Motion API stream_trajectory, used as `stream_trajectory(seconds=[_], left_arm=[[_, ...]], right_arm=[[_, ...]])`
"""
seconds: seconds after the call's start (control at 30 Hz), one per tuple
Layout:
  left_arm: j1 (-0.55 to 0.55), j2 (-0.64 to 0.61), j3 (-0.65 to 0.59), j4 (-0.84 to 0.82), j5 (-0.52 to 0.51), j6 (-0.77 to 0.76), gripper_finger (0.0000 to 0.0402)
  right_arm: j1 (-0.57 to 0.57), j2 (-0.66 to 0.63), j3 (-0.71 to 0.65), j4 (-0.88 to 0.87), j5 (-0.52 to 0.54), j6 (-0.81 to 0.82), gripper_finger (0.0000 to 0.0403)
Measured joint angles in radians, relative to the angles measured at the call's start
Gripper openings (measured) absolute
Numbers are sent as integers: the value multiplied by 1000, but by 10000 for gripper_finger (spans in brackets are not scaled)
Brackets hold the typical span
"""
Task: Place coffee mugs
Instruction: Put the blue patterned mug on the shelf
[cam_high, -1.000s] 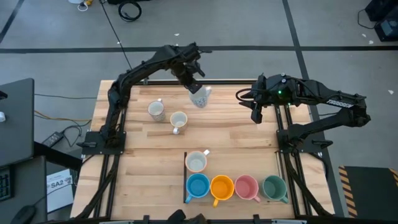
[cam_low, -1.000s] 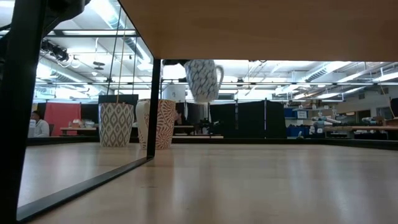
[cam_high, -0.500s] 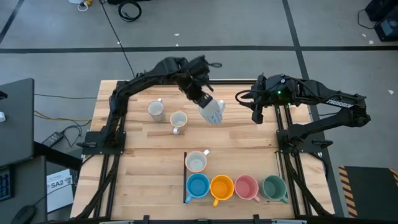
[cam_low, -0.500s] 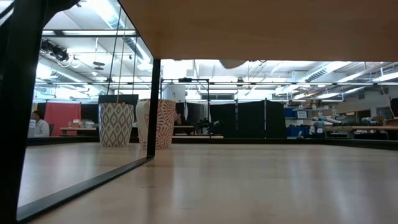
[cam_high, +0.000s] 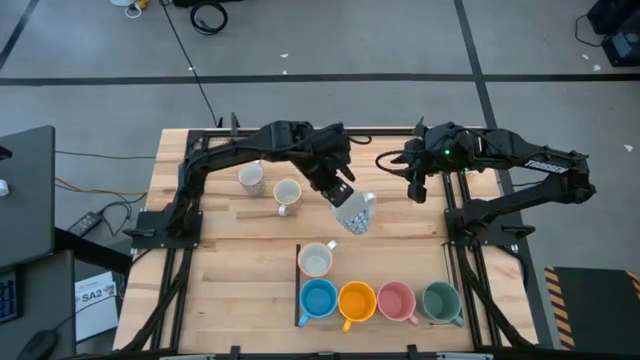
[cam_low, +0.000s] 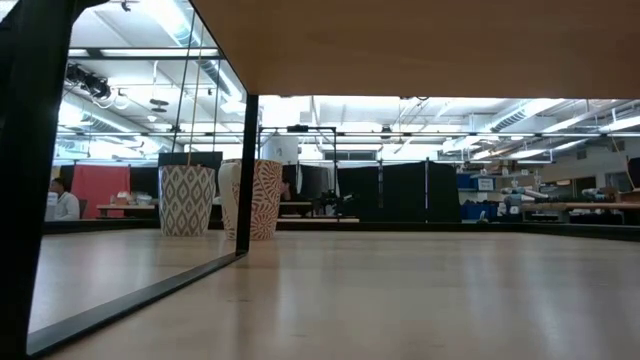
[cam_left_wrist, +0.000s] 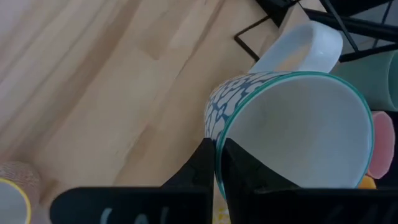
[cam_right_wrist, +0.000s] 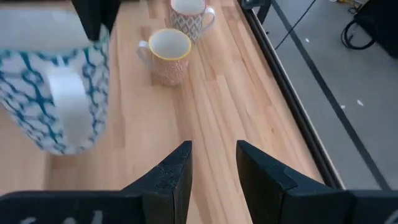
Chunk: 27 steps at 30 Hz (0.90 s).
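White mug with a teal-blue crackle pattern (cam_high: 353, 212): held in the air over the middle of the pale wooden counter (cam_high: 230, 260), tilted, mouth facing up toward the left wrist camera. Left gripper (cam_high: 340, 193) grasps it by the rim; the left wrist view shows one finger inside the mouth and one outside, clamped on the wall of the mug (cam_left_wrist: 292, 124), white handle pointing away from the camera.

Right wrist view picks up the same mug (cam_right_wrist: 56, 93) side-on, handle facing the camera, and behind it two mugs standing on the counter: a cream mug with a yellow rim and orange-patterned wall (cam_right_wrist: 166, 55), and a grey-patterned white mug (cam_right_wrist: 189, 14) just beyond.

High view places those two, the grey-patterned one (cam_high: 251, 177) and the yellow-rimmed one (cam_high: 287, 194), left of the held mug. Near the front edge a plain cream mug (cam_high: 316, 260) stands alone, and in front of it a row: blue mug (cam_high: 318, 300), orange mug (cam_high: 356, 301), pink mug (cam_high: 396, 301), green mug (cam_high: 441, 301), close side by side.

Low view shows only the two patterned mugs at the far left; the held mug is out of its frame.

Left arm reaches in long from the far left, extended to centre. Right gripper (cam_high: 415, 188) hangs over the counter's far right side, fingers parted, holding nothing.
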Motion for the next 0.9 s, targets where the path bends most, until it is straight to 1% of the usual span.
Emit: stream_trajectory(seconds=[0.13,0.27,0.37,0.7,0.9], left_arm=[[-17,0,0,4,-25,-25,18],[-34,0,0,16,-26,-45,18],[-50,0,0,15,-26,-55,19],[-124,1,0,33,-27,-138,20],[-167,1,0,32,-76,-204,21]], right_arm=[[7,0,0,19,-6,63,130],[7,0,0,19,-53,90,131],[7,0,0,19,-78,88,130],[7,0,0,19,-82,66,130],[7,0,0,19,-82,56,130]])
